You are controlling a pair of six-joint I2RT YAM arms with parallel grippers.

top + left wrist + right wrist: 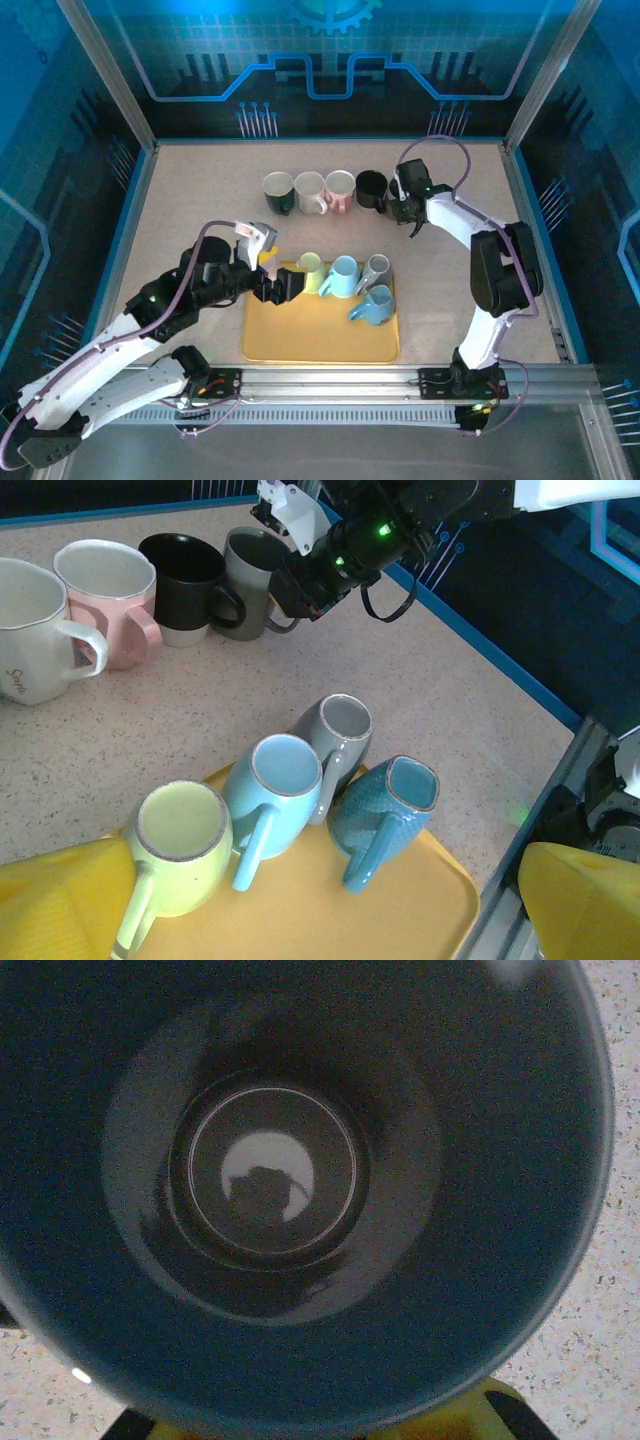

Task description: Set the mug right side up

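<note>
A dark grey mug [252,585] stands upright, mouth up, at the right end of the back row of mugs. My right gripper [408,205] [300,572] is shut on its rim. The right wrist view looks straight down into the mug's dark inside [270,1170], and a yellow finger pad [470,1415] lies just outside the rim. My left gripper [278,285] [320,910] hangs open over the left part of the yellow tray [320,345], with nothing between its fingers.
On the tray [420,900] stand several mugs upside down: yellow-green [180,845], light blue [280,790], grey [338,735], teal [390,810]. The back row holds white [308,192], pink [340,190] and black [371,188] upright mugs. Frame posts and the front rail bound the table.
</note>
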